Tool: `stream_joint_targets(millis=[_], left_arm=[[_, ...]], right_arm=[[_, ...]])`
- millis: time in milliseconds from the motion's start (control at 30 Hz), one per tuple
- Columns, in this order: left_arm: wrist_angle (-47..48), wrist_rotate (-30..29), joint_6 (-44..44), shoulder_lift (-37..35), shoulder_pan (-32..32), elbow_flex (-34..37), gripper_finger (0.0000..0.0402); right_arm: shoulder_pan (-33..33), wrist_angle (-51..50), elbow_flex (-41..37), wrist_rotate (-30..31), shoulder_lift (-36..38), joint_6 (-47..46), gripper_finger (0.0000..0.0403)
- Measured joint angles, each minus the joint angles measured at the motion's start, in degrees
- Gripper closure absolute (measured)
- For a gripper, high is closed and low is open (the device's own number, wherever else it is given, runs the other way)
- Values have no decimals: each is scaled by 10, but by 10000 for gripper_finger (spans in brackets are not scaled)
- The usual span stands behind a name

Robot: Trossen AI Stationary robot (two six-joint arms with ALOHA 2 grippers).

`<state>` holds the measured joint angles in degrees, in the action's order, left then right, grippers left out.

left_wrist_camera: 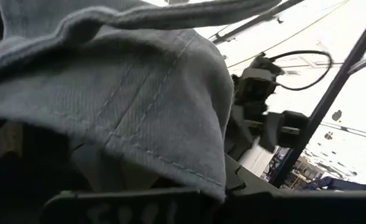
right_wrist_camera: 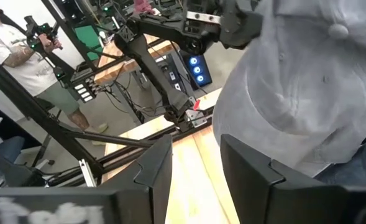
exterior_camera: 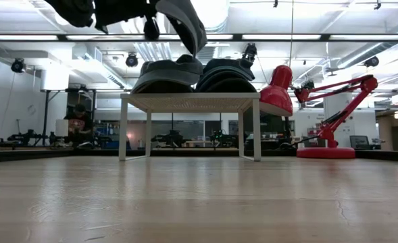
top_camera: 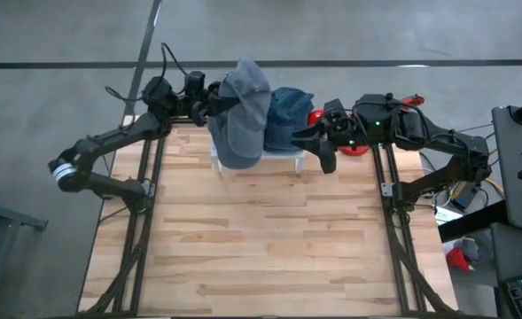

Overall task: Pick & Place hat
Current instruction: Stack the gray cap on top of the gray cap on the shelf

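**Grey cap held aloft over the white stand**

The pale wooden plank table [top_camera: 261, 239] is seen bare across its near half. At its far edge a small white four-legged stand [exterior_camera: 192, 102] is placed, and two caps are seen resting on its top in the low view: a dark grey one [exterior_camera: 166, 75] on the left and a darker one [exterior_camera: 227, 75] beside it, touching. From above, the latter is seen as a dark blue denim cap [top_camera: 289, 113].

A light grey fabric cap [top_camera: 243, 113] is held above the stand, lifted clear of the caps below. It is gripped at its far-left edge by the left gripper [top_camera: 209, 105], whose fingers are clamped shut on the cloth. In the left wrist view the grey fabric [left_wrist_camera: 127, 99] fills most of the picture.

The right gripper [top_camera: 309, 144] is positioned just right of the stand, its fingers [right_wrist_camera: 251, 174] parted and nothing grasped between them.

A red desk lamp [exterior_camera: 320, 115] is placed on the table's far right.
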<state>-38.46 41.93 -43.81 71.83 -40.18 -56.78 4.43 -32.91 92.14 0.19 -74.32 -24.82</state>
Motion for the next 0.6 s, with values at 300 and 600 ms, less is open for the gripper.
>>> stream_joint_targets(millis=[300, 600], left_arm=[[-58, -13, -38, 9, 0, 9, 401], [-52, -13, -60, 1, -2, 57, 401]], right_arm=[[0, 1, 0, 0, 0, 0, 274], [0, 1, 0, 15, 0, 0, 280]])
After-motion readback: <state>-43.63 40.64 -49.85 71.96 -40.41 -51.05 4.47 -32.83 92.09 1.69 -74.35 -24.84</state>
